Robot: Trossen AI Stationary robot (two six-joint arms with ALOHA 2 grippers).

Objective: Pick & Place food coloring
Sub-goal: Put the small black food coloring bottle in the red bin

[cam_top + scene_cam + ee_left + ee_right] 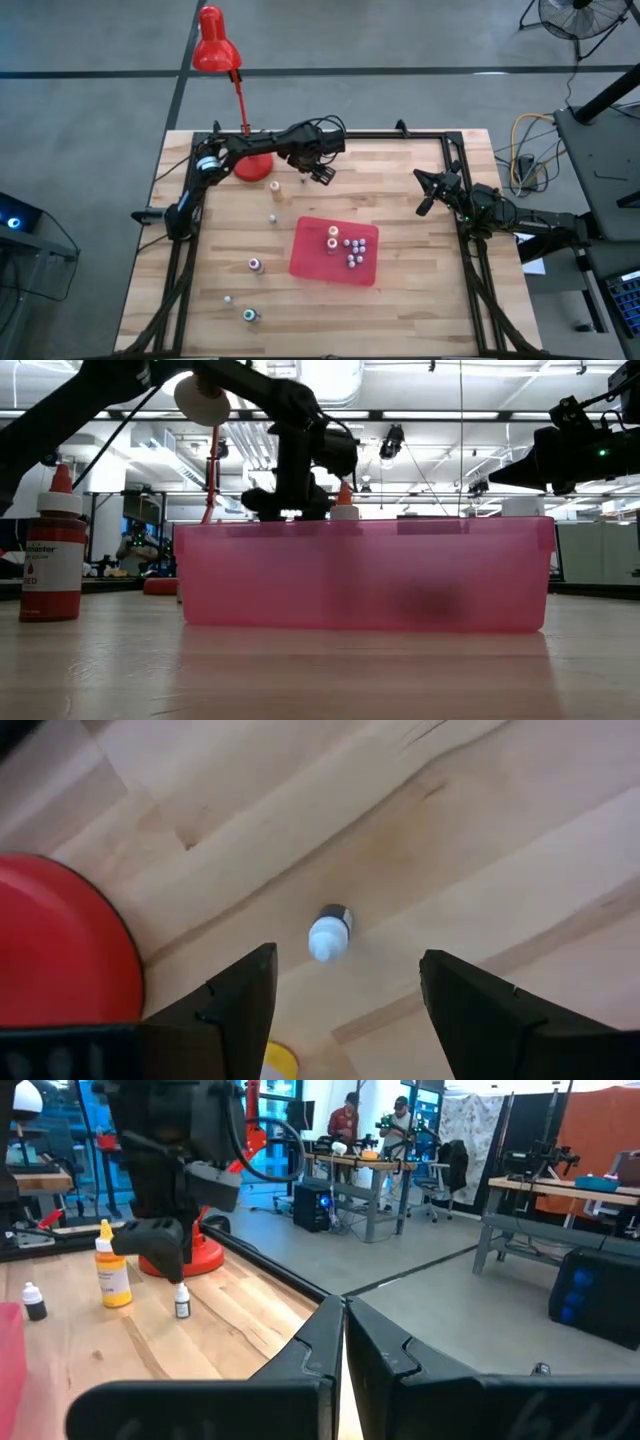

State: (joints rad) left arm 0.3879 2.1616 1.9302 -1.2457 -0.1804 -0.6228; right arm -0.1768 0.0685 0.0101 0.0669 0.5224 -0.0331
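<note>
**Left gripper over a loose bottle**

Your left gripper (322, 176) hangs spread above a small white-capped bottle (328, 933), beside the red lamp base (60, 945). Several bottles sit in the pink tray (305, 262). Right gripper (427, 198) is pressed together at the table edge.

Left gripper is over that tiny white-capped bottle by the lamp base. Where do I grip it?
Grip the small white-capped bottle across its body just below the cap, coming straight down. It stands upright, centred between the left gripper's open fingers. The red lamp base and yellow bottle sit close, so probably stay vertical.
</note>
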